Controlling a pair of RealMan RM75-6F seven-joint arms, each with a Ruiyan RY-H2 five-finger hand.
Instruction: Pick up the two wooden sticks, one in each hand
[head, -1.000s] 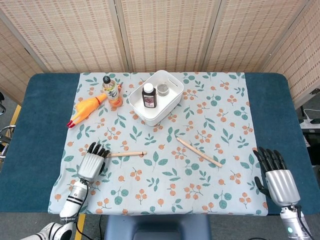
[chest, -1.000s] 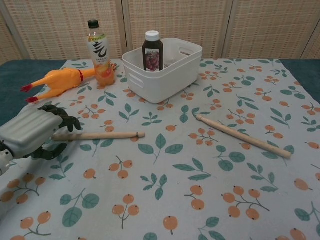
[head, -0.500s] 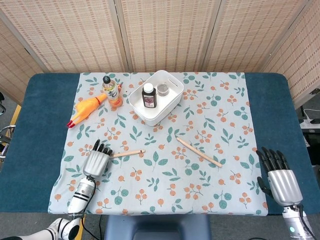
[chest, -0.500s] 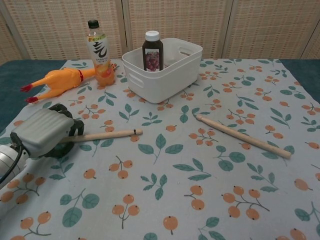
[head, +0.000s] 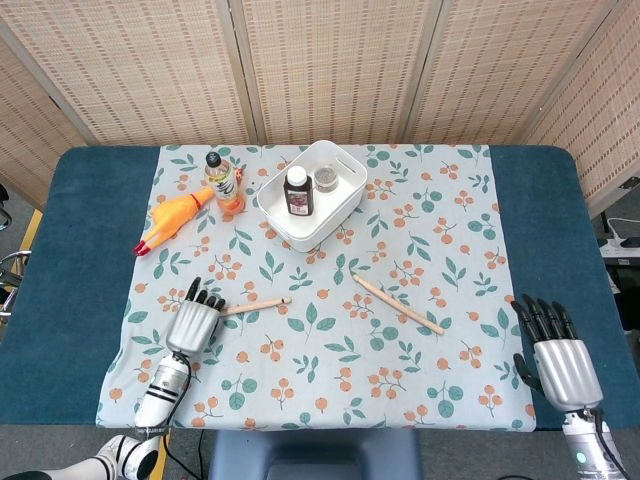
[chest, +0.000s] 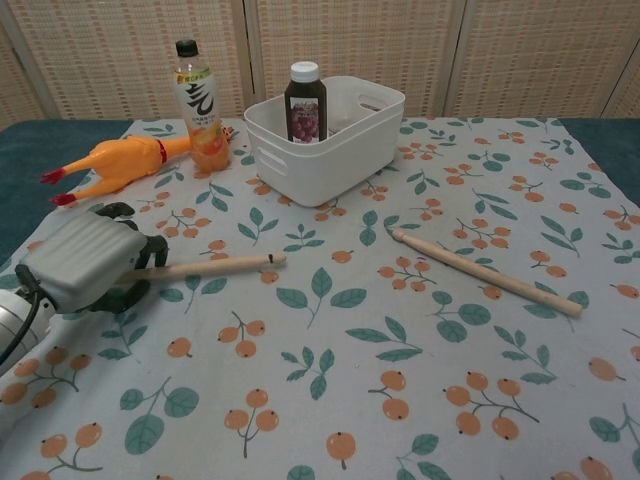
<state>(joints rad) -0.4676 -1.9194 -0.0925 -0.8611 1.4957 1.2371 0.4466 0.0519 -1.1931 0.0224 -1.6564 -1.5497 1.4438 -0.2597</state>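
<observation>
Two wooden sticks lie on the flowered cloth. The shorter stick (head: 256, 305) (chest: 212, 265) points left to right, and my left hand (head: 193, 322) (chest: 85, 262) curls its fingers around its left end. The longer stick (head: 398, 303) (chest: 487, 272) lies slantwise right of the middle, untouched. My right hand (head: 555, 355) rests over the blue table edge at the front right, fingers apart and holding nothing, well away from the longer stick. The chest view does not show it.
A white bin (head: 345, 195) (chest: 345, 140) holding a dark bottle (head: 297, 190) (chest: 305, 102) and a small jar (head: 326, 179) stands at the back centre. An orange drink bottle (head: 225, 183) (chest: 198, 105) and a rubber chicken (head: 172, 219) (chest: 110, 165) lie at the back left.
My left hand has closed around the short stick's left end and shifted slightly right. The stick's free end has swung a little away from me. The right hand has barely moved.
</observation>
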